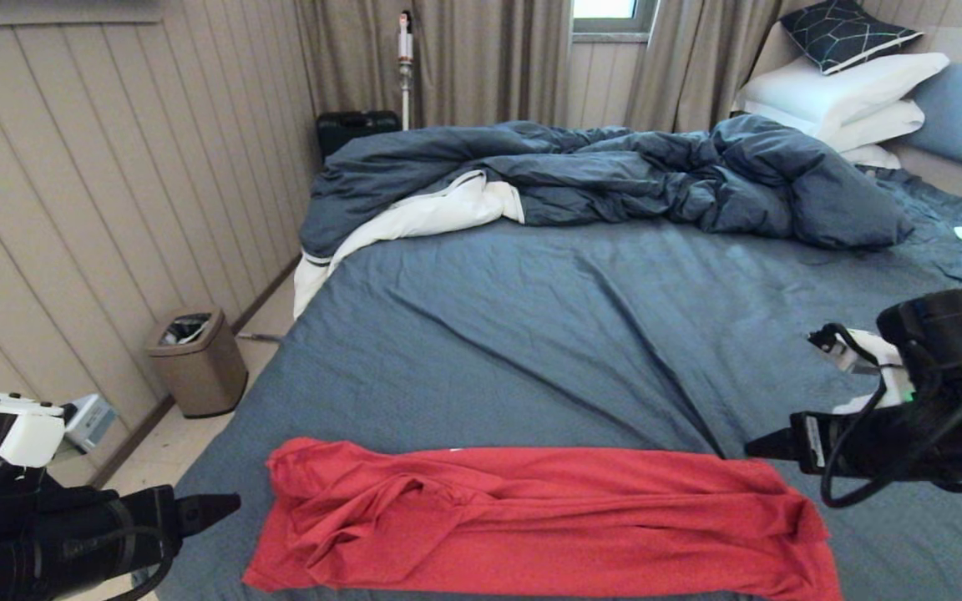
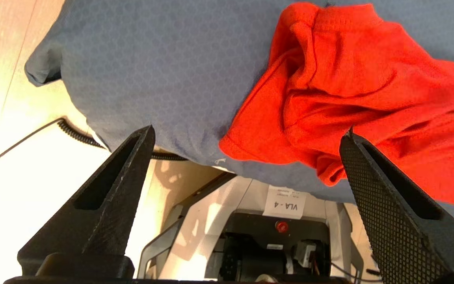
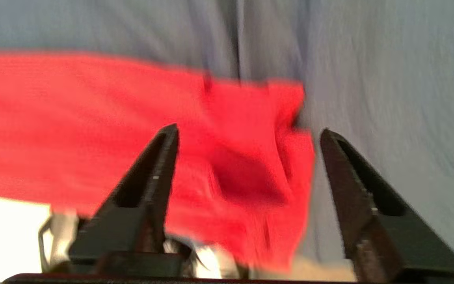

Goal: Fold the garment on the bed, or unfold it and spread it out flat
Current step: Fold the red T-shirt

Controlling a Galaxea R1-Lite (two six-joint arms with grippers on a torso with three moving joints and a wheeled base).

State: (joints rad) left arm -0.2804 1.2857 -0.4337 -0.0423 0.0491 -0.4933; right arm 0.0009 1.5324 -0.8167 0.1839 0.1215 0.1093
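Red thin-knit garment (image 1: 531,526) lies folded in a long band along the bed's (image 1: 531,334) near edge. Soft and light, it should be pinched at its end corners. Left claw (image 2: 246,138) and right claw (image 3: 246,134) hover open at either end.

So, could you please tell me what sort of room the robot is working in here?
Most likely a bedroom: a large bed with a rumpled duvet, stacked white pillows by the headboard, and curtains over a window. A red garment lies on the near edge.
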